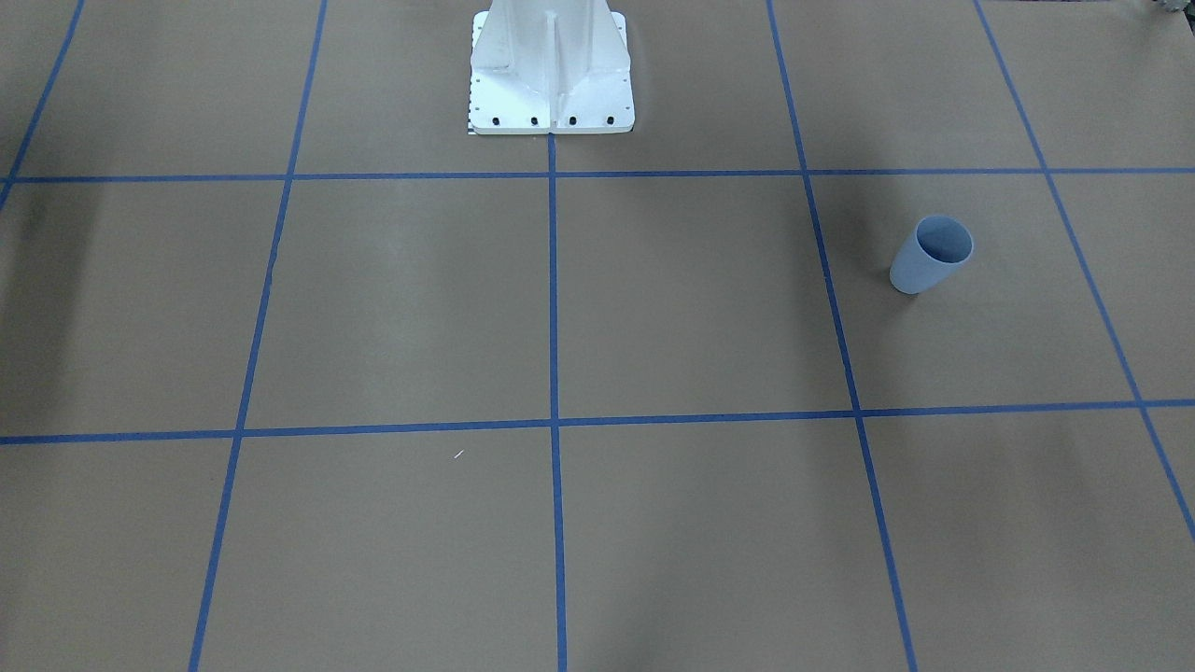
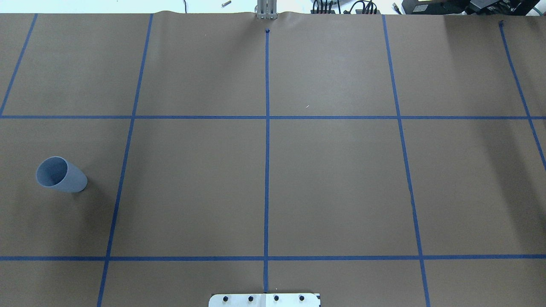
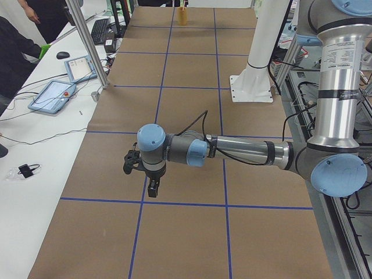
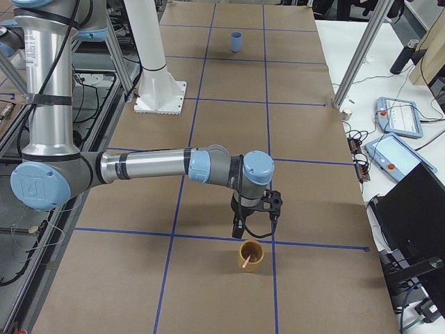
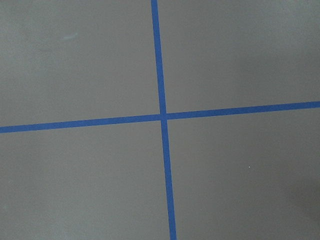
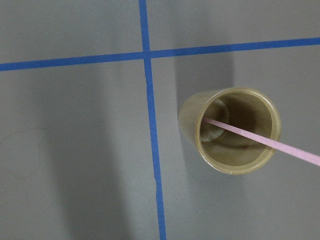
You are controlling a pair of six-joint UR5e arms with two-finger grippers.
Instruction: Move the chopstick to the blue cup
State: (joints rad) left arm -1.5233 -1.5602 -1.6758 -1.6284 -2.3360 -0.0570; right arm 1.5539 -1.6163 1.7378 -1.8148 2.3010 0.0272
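You are dealing with a pink chopstick (image 6: 260, 137) leaning in the tan cup (image 6: 187, 125), just below the right gripper (image 4: 238, 229). Both it and the left gripper (image 3: 152, 190) are wide open. The chopstick is looking light, stiff and slick, so be pinching its upper end above the rim.

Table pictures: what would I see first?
A pink chopstick leans inside a tan cup, close by the right arm's end. Far off, at the table's other end, a blue cup stands alone and empty.
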